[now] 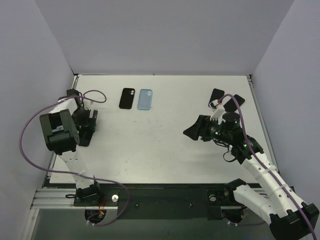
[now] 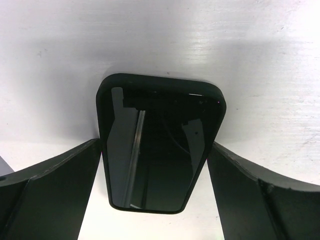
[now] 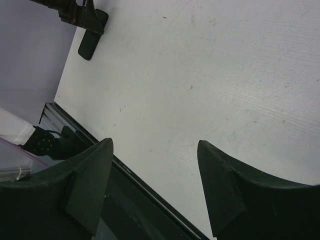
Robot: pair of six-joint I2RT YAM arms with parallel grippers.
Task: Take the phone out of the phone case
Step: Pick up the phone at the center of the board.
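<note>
Left hand [image 2: 154,146] released: my fingers [image 2: 55,190] are spread wide, one down each long side of the phone [image 2: 150,165]. The phone lies screen up on the white worktop [image 2: 250,60], over toward the worktop's left edge in the top view. Its glass is dark and glossy, with pale streaks of reflection. It sits in the phone case [image 2: 160,81], whose black rim runs all round the screen. My fingers stand just beside the case's long edges; I cannot tell whether either one touches it. Right hand [image 3: 155,145] also released, nothing between its fingers, hovering over the worktop on the right side, well apart from the phone. From the right wrist view the left hand shows small at the upper left, with a dark end of the phone poking out below it. At the far side of the worktop, nearer the left arm, a black phone-shaped piece [image 1: 127,98] and a pale blue phone-shaped piece [image 1: 145,99] lie flat side by side, just apart. Too small to tell whether these are covers or phones.
</note>
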